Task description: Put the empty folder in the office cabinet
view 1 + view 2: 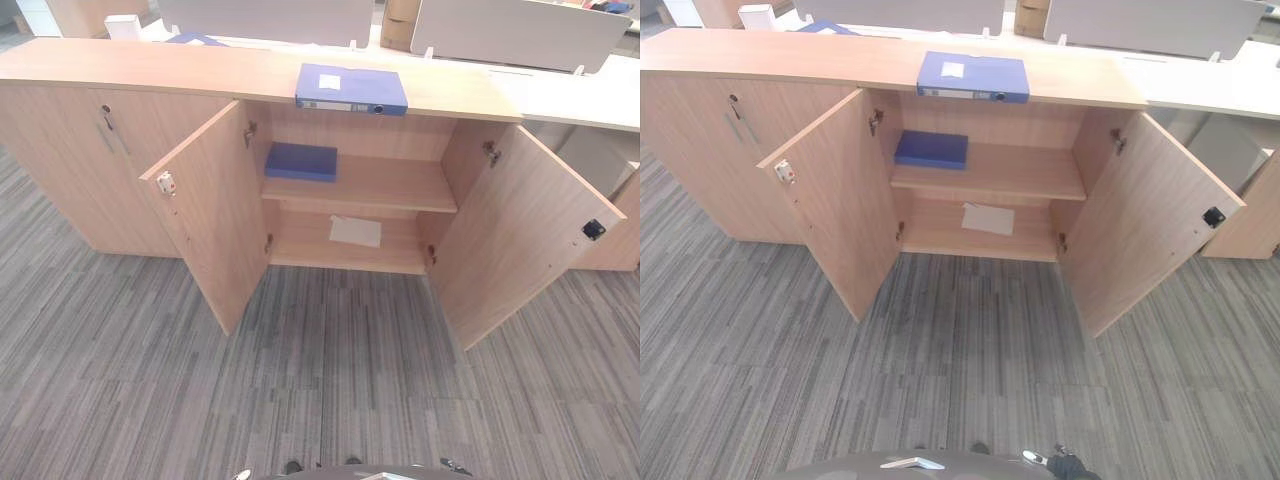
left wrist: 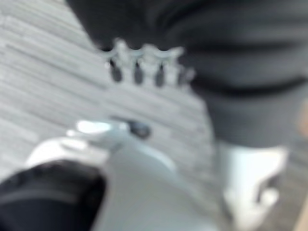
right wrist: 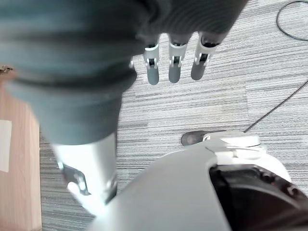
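A blue folder with a white label lies flat on top of the wooden cabinet, at its front edge above the open compartment. A second, darker blue folder lies on the left part of the middle shelf. Both cabinet doors stand open: the left door and the right door. My left hand hangs low over the carpet, fingers relaxed, holding nothing. My right hand also hangs by my side, fingers straight and empty.
A white sheet of paper lies on the bottom shelf. To the left, the cabinet has closed doors with a key in the lock. Grey striped carpet lies between me and the cabinet. Desks with white partitions stand behind.
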Available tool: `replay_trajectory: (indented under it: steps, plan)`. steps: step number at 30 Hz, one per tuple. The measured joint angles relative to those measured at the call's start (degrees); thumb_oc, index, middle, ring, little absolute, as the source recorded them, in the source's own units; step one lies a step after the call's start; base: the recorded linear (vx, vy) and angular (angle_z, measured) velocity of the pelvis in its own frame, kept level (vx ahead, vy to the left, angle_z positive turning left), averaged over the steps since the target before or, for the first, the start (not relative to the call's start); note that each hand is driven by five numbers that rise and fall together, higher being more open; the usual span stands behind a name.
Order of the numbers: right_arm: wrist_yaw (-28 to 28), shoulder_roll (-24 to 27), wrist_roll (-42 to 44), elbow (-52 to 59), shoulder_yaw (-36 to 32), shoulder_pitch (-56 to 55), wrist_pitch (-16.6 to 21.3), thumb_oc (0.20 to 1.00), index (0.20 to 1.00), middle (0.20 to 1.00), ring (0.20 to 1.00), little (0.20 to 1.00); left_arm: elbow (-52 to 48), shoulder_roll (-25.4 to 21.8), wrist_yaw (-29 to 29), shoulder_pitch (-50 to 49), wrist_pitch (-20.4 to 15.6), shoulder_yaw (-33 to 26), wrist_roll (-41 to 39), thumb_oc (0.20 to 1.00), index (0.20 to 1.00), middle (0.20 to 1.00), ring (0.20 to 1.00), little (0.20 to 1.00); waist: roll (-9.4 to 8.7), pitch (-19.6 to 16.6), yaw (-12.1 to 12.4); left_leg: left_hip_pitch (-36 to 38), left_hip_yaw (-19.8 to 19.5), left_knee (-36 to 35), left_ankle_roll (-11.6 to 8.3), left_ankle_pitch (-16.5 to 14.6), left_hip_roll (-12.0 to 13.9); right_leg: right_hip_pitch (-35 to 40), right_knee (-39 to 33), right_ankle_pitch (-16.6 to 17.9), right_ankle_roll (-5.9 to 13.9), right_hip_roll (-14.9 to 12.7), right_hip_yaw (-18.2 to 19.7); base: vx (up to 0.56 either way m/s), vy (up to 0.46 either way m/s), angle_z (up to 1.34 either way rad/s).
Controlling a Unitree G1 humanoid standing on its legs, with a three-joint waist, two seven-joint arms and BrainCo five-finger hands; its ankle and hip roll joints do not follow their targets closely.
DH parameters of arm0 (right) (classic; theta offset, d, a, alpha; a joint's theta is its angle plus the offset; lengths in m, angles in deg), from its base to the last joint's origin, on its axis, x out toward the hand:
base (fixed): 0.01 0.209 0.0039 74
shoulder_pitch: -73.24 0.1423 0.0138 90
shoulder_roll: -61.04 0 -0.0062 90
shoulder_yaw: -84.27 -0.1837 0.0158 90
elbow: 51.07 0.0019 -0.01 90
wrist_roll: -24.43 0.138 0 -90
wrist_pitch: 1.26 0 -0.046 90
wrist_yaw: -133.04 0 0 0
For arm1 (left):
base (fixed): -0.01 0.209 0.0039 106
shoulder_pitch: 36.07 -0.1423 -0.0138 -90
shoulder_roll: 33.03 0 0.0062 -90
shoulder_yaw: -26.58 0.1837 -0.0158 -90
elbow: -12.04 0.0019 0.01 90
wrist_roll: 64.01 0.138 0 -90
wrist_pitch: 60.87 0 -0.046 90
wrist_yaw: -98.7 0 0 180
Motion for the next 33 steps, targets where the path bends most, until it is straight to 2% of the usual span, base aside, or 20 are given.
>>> replay_trajectory:
  steps: [17,27,28,29,30,31,32,33]
  plan:
    - [-0.1,0.0,0.1,0.2,-0.3,0.1,1.1,1.000,1.000,1.000,1.000,1.000,-0.1,0.2,-0.4,0.2,-0.8,0.1,0.8,1.000,1.000,1.000,1.000,1.000,0.15,1.2,-0.1,0.1,1.2,0.0,0.04,-0.2,-0.1,-0.4,0.0,0.1,0.19,0.0,1.3,0.03,0.035,-0.04]
    - [-0.9,0.0,0.1,0.7,-0.4,0.0,1.4,1.000,1.000,1.000,1.000,1.000,-0.1,0.0,0.4,0.4,-0.6,0.2,3.0,1.000,1.000,1.000,1.000,1.000,0.22,1.6,-0.3,0.3,2.2,0.0,0.81,-0.7,-0.3,-0.6,0.4,0.6,0.33,-0.2,2.4,-0.01,0.071,-0.06]
    - [-1.4,-0.5,0.3,0.7,-0.4,0.3,1.5,1.000,1.000,1.000,1.000,1.000,0.2,0.1,0.3,1.5,-0.6,0.0,2.9,1.000,1.000,1.000,1.000,1.000,0.49,1.9,-0.1,-1.0,3.0,1.5,2.10,-1.1,-0.9,-1.7,2.5,0.9,1.23,0.3,2.5,0.00,0.044,-0.31]
    - [-2.3,1.1,1.3,0.8,-0.4,3.3,2.2,1.000,1.000,1.000,1.000,1.000,0.2,0.7,-0.2,3.9,-0.7,2.1,2.6,1.000,1.000,1.000,1.000,1.000,2.16,4.3,0.2,-7.1,6.4,10.5,7.34,-4.6,-0.7,-11.8,17.8,-1.4,4.22,0.3,0.5,0.08,0.043,-0.46]
    - [-2.5,3.9,2.3,3.6,-0.6,5.3,3.5,1.000,1.000,1.000,1.000,1.000,-0.2,1.3,0.0,5.5,-1.5,5.3,2.6,1.000,1.000,1.000,1.000,1.000,6.78,8.7,-0.5,-8.1,5.0,10.1,6.92,-4.3,1.5,-21.2,34.0,0.0,6.91,1.5,-5.1,0.11,0.014,-0.40]
    - [-2.5,3.9,2.3,3.6,-0.6,5.3,3.5,1.000,1.000,1.000,1.000,1.000,-0.2,1.3,0.0,5.5,-1.5,5.3,2.6,1.000,1.000,1.000,1.000,1.000,6.78,8.7,-0.5,-8.1,5.0,10.1,6.92,-4.3,1.5,-21.2,34.0,0.0,6.91,1.5,-5.1,0.21,-0.019,-0.03]
    - [-2.9,3.6,5.2,4.0,-1.2,5.9,3.6,1.000,1.000,1.000,1.000,1.000,2.1,1.7,-0.6,6.3,-1.8,4.4,2.5,1.000,1.000,1.000,1.000,1.000,5.01,10.3,-2.2,-5.9,4.7,7.5,6.21,-5.0,-1.9,-27.1,30.6,-2.1,6.93,-3.4,-5.4,0.12,-0.017,0.12]
    - [-2.9,3.6,5.2,4.0,-1.2,5.9,3.6,1.000,1.000,1.000,1.000,1.000,2.1,1.7,-0.6,6.3,-1.8,4.4,2.5,1.000,1.000,1.000,1.000,1.000,5.01,10.3,-2.2,-5.9,4.7,7.5,6.21,-5.0,-1.9,-27.1,30.6,-2.1,6.93,-3.4,-5.4,0.40,-0.125,0.18]
